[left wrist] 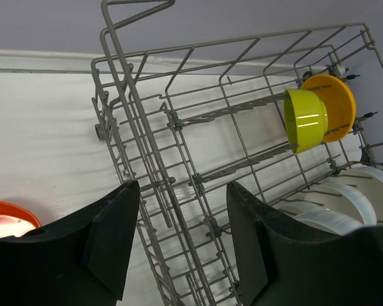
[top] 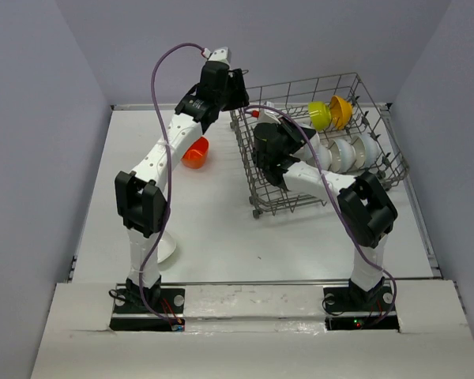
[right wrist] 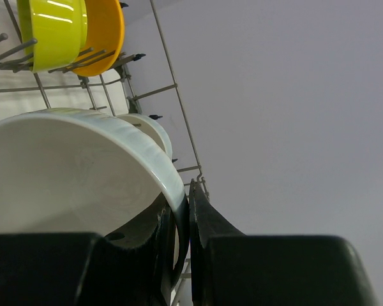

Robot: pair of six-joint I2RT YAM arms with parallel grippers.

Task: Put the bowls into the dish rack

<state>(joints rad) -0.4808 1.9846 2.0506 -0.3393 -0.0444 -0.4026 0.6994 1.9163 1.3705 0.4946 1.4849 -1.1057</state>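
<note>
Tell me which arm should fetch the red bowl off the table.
Left. Its jaws stand open and empty, and the red bowl lies on its side of the rack. The right jaws are shut on a white bowl inside the rack.

Spread fingers (left wrist: 108,242) frame the dish rack (left wrist: 172,119) — lime bowl (left wrist: 305,118) nested against orange-yellow bowl (left wrist: 339,95) inside.

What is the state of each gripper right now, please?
Left gripper: open, holding nothing.
Right gripper: closed on the rim of a white bowl.
</note>
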